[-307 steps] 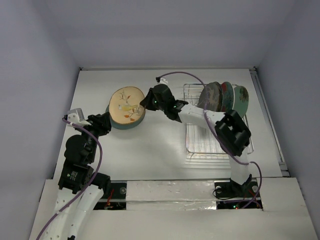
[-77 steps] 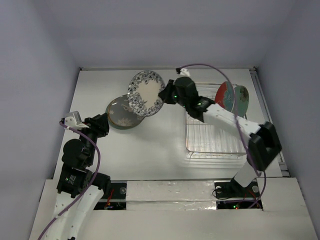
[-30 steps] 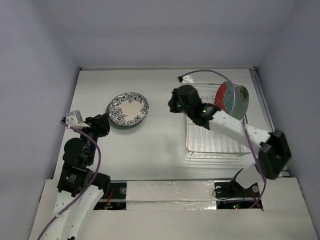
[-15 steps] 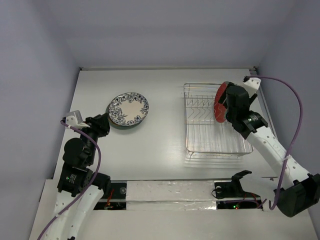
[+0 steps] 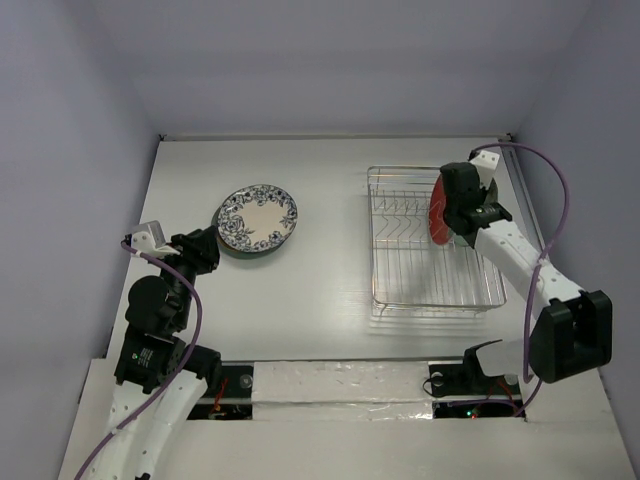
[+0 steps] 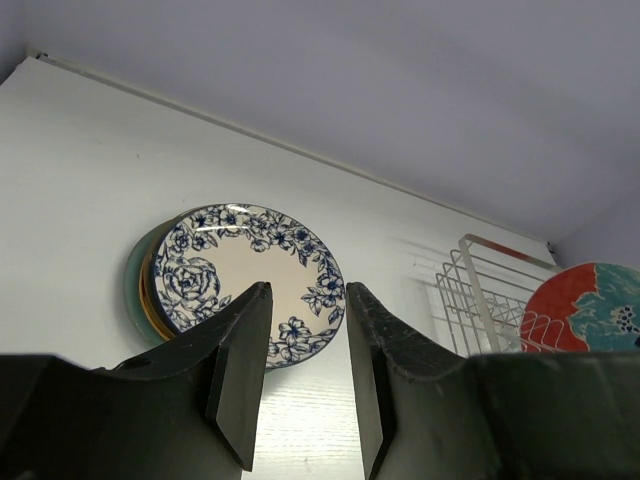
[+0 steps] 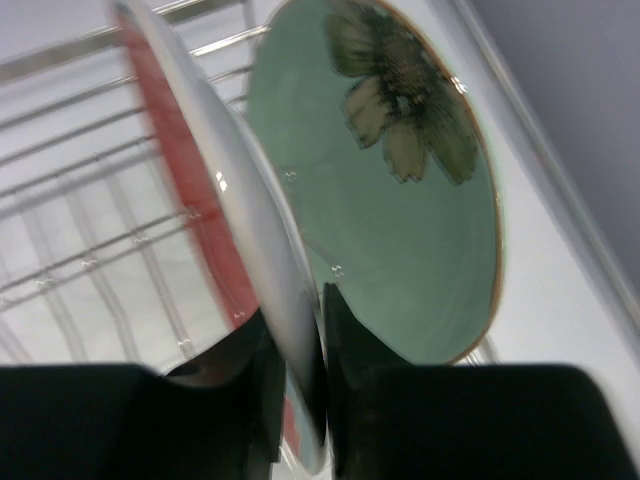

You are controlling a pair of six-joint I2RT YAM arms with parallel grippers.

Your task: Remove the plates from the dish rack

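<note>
while the right end effector (image 7: 295,340) pinches the rim of the red-rimmed plate (image 7: 240,200) standing in the dish rack (image 5: 420,270) at right of frame, beside the green flower plate (image 7: 400,230), the left end effector (image 6: 307,300) hangs part open, empty, near the blue-patterned plate (image 5: 258,218) stacked on the desk (image 5: 330,280), centre left.

Stack near the table's left edge: the blue-patterned plate (image 5: 258,218) on top is white with a dark blue floral border. Under it show the rims of a tan plate (image 6: 147,298) and a teal plate (image 6: 131,285).

Dish rack (image 5: 400,270): silver wire.

In the rack:
- red plate (image 6: 575,305): red with teal areas, white-backed.
- green plate (image 7: 400,200): pale green, dark olive flower, thin orange rim.

Table (image 5: 330,270): plain white.
</note>
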